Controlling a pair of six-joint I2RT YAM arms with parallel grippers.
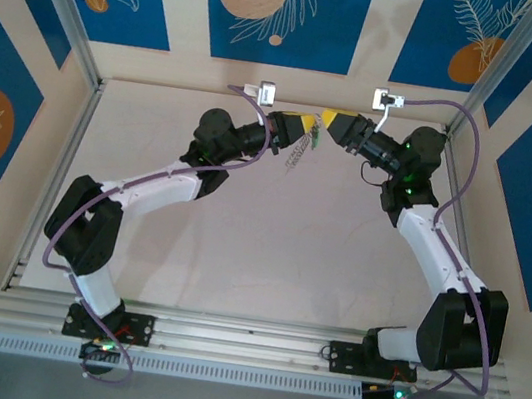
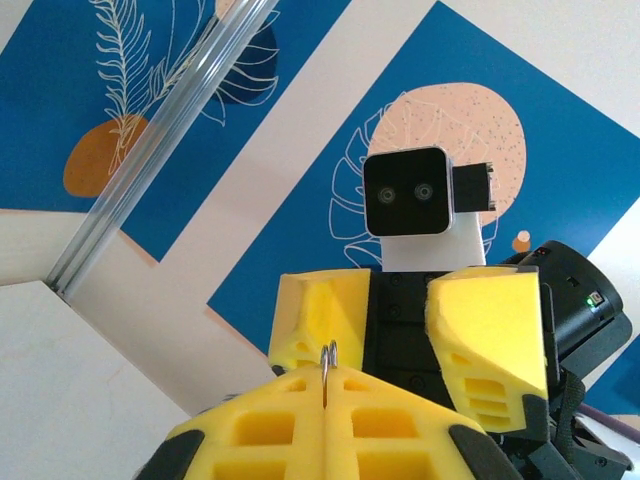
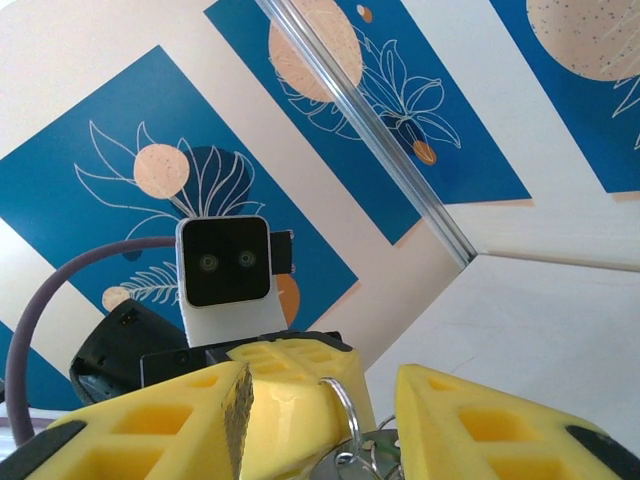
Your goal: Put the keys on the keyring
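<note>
My left gripper (image 1: 306, 131) is shut on the keyring (image 2: 329, 353), whose thin double wire edge sticks up out of the seam between its yellow fingers. Both arms are raised near the back wall, tip to tip. A small cluster of silvery keys (image 1: 298, 153) with a hint of green hangs under the left gripper. My right gripper (image 1: 331, 121) stands open, its jaws on either side of the left gripper's tip. In the right wrist view the keyring (image 3: 347, 402) curves up between my spread fingers (image 3: 160, 425), with silvery keys (image 3: 385, 455) at its foot.
The white table (image 1: 268, 251) stretches below the raised grippers. Aluminium frame posts (image 1: 64, 6) and blue patterned wall panels (image 1: 276, 9) enclose the back and sides. Two small white cameras (image 1: 384, 99) sit on the arms just behind the grippers.
</note>
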